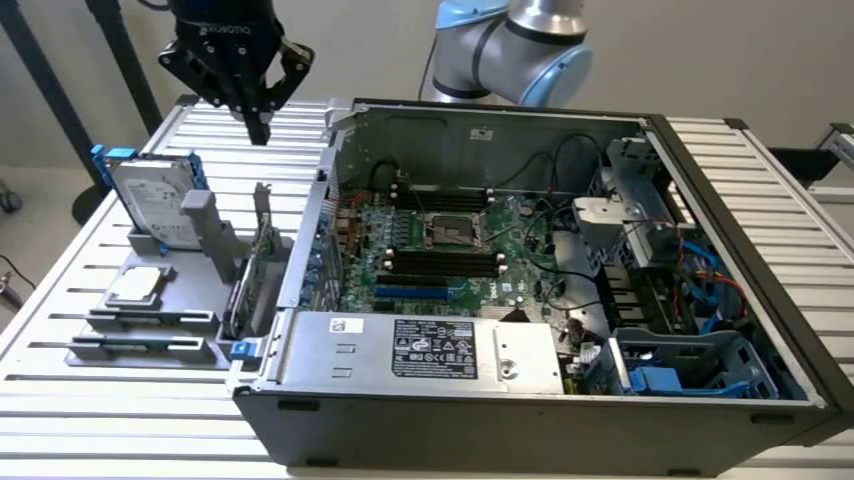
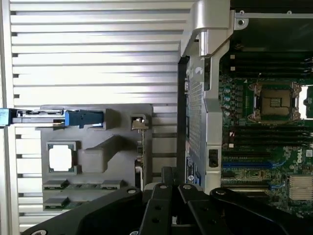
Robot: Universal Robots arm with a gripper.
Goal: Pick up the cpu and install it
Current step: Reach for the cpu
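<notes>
A robot arm works beside an open desktop computer case (image 1: 534, 300) lying on a slatted metal worktop (image 1: 80, 420). The black tool (image 1: 256, 128) hangs above the far part of the worktop at the exterior view's left, outside the case. Its fingers are pressed together to a narrow tip and hold nothing. The cpu (image 1: 138, 285) lies flat in a square recess of a grey holder (image 1: 187, 320) on the worktop, to the exterior view's left of the case and well apart from the tool. It is a small square chip with a pale, silvery metal top that catches the light, and in the wrist view it shows as a bright square inside a darker frame. Just behind it in the same holder a larger hard drive (image 1: 150, 195) with blue rails stands on edge. Inside the case, the black-framed socket (image 1: 451, 232) sits near the middle of the green board (image 1: 494, 285) and looks unoccupied. Judged from this, the work stands at the approach to the pick-up, with the chip untouched and nothing yet installed. A grasp would call for the tool to be brought over the chip, its fingers spread wider than the chip's edges, and lowered squarely into the shallow recess, since the chip is thin and offers little side to grip.
</notes>
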